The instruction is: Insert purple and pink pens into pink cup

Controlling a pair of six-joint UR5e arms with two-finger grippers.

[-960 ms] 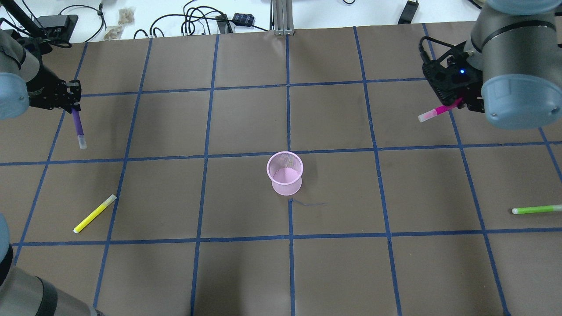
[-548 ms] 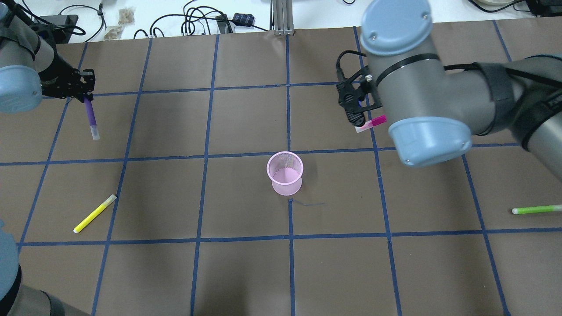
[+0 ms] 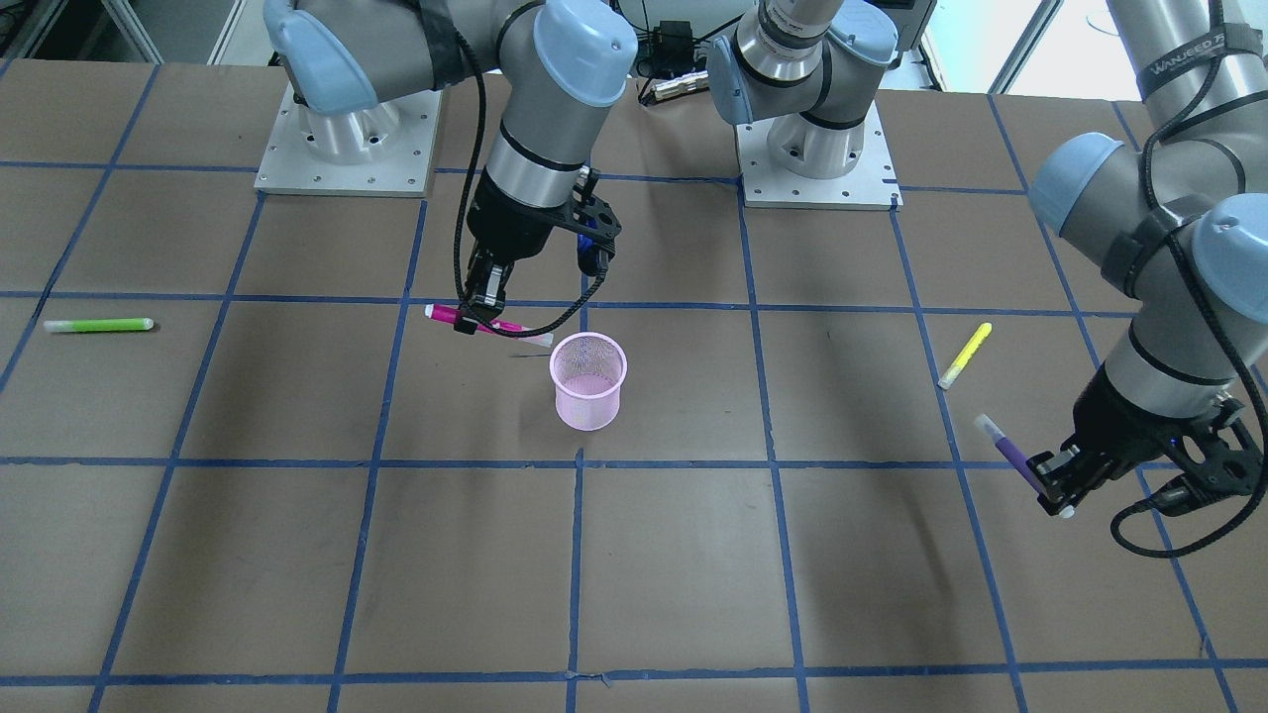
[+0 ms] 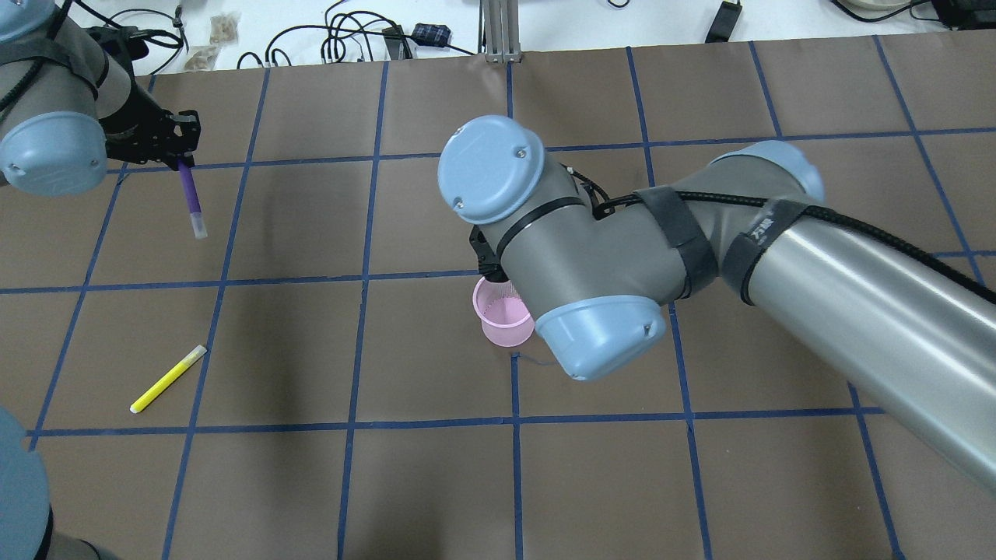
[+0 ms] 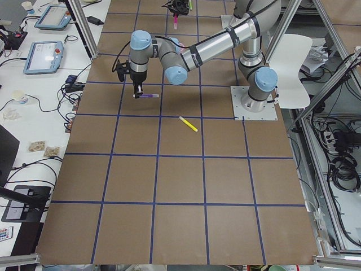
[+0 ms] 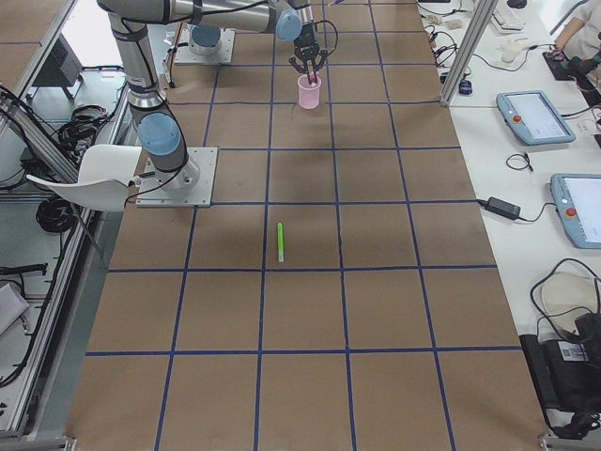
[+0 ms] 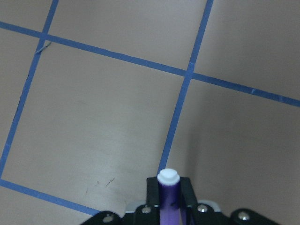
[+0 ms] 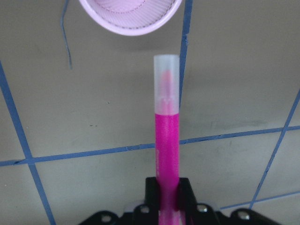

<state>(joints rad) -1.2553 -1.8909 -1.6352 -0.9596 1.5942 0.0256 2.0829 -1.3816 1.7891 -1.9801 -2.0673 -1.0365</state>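
The pink mesh cup (image 3: 589,381) stands upright at the table's middle, also in the overhead view (image 4: 498,320). My right gripper (image 3: 474,315) is shut on the pink pen (image 3: 485,324), held roughly level just beside and above the cup's rim. In the right wrist view the pen (image 8: 166,122) points at the cup (image 8: 131,14), its clear cap short of the rim. My right arm hides this gripper in the overhead view. My left gripper (image 4: 183,159) is shut on the purple pen (image 4: 191,198), far left of the cup and above the table.
A yellow pen (image 4: 168,379) lies on the table at the left front. A green pen (image 3: 99,325) lies far on the robot's right side. Cables (image 4: 342,39) lie beyond the table's far edge. My right arm (image 4: 622,257) spans the table's right half.
My right arm has swung left from the far right to the cup, carrying the pink pen. My left gripper has drifted right and farther away with the purple pen.
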